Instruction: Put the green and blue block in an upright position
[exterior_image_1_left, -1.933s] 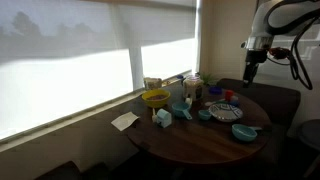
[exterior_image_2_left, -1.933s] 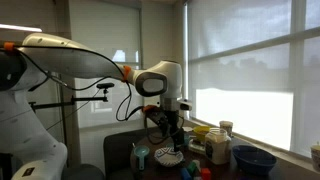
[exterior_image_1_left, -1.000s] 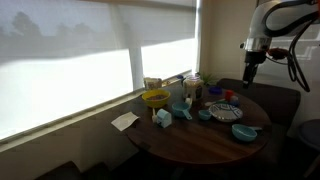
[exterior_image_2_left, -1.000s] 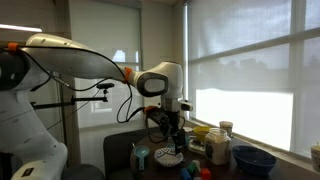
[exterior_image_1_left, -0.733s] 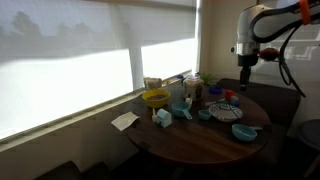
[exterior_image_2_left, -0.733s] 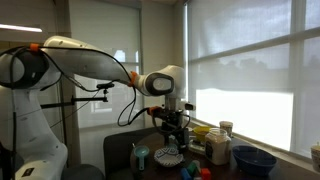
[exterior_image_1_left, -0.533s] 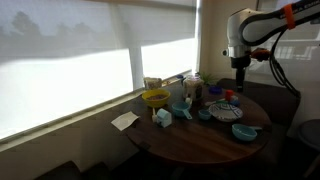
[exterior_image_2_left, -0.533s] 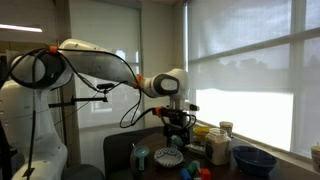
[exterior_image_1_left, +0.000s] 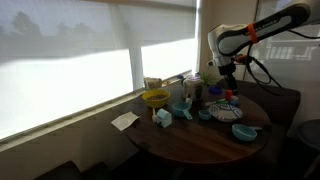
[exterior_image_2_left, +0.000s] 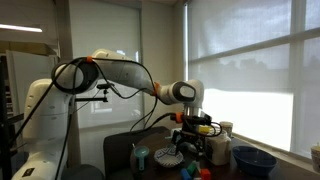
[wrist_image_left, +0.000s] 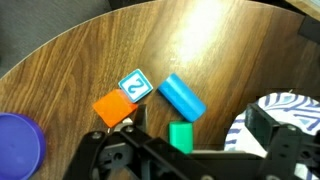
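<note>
Gripper (wrist_image_left: 185, 165) is held wide open, nothing grasped, poised just over the green block (wrist_image_left: 180, 135); the blue block (wrist_image_left: 182, 97) is seen lying flat just beyond it, mid-surface (wrist_image_left: 60, 50), beside the striped plate (wrist_image_left: 290, 105). Nothing is judged righted yet. Since the earlier frame, the arm has been swung in and lowered

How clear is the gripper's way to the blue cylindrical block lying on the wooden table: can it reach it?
Probably yes: the open gripper hovers near it, and nothing covers the blue cylindrical block, though a small green block lies close beside.
</note>
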